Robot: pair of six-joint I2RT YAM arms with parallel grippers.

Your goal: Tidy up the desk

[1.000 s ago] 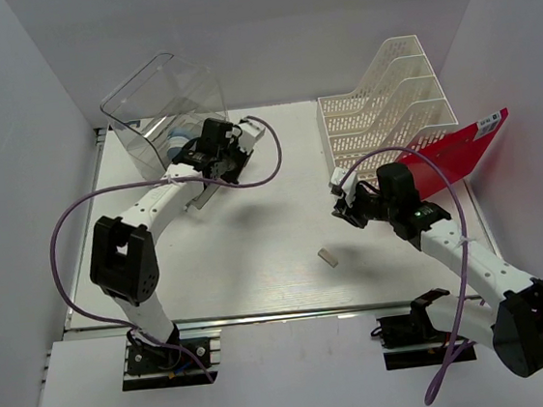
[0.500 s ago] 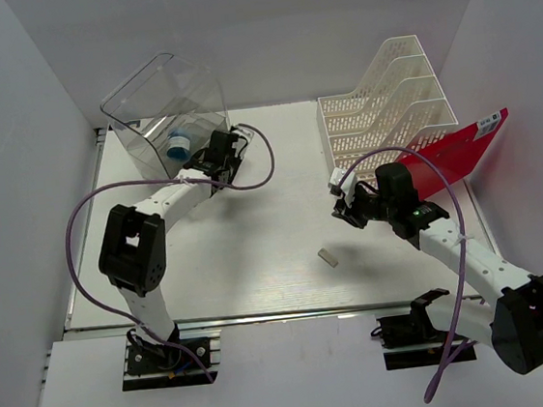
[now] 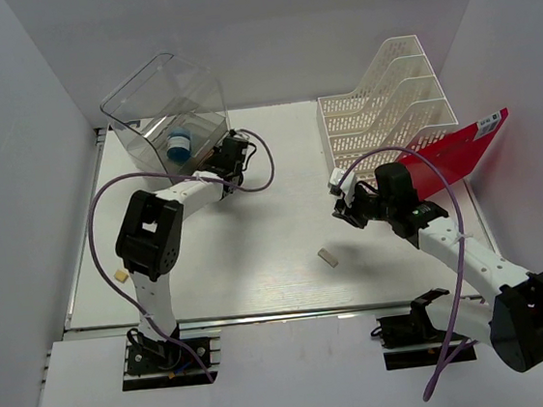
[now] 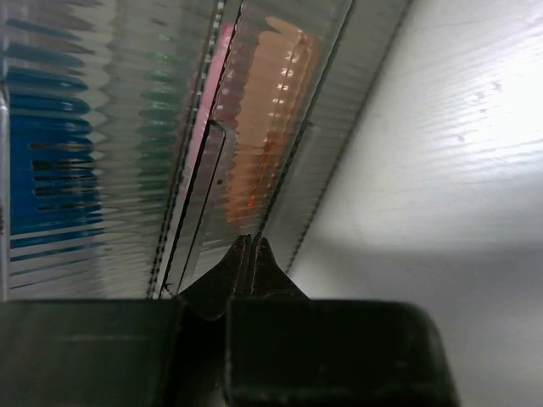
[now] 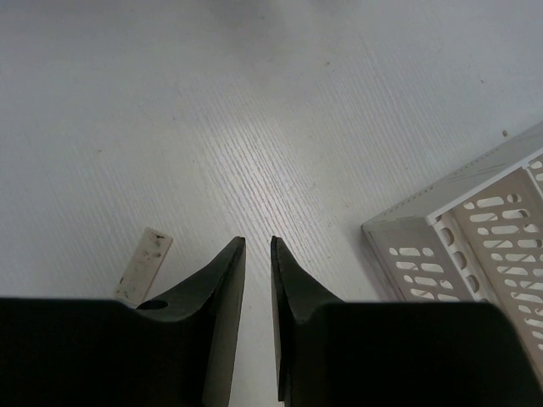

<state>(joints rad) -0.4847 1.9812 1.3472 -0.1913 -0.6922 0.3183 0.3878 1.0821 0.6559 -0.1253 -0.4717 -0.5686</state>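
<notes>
The white desk (image 3: pixel 255 234) holds a clear plastic drawer box (image 3: pixel 165 113) at the back left, with a blue roll (image 3: pixel 180 145) inside. My left gripper (image 3: pixel 232 155) is shut, its tips pressed against the box's ribbed clear front (image 4: pixel 254 127); blue and orange shapes show through it. My right gripper (image 3: pixel 342 206) hovers over the desk's right middle, its jaws all but shut with a thin gap, holding nothing (image 5: pixel 257 242). A small white flat piece (image 3: pixel 328 257) lies on the desk in front of it and also shows in the right wrist view (image 5: pixel 144 264).
A white slotted file rack (image 3: pixel 387 104) stands at the back right, its corner in the right wrist view (image 5: pixel 475 246). A red folder (image 3: pixel 460 150) leans beside it. A tiny beige piece (image 3: pixel 120 275) lies near the left edge. A silver rail (image 3: pixel 264 314) runs along the near edge.
My left gripper has moved left and down against the clear box, and the clear drawer that stuck out has gone in. The right arm has hardly moved.
</notes>
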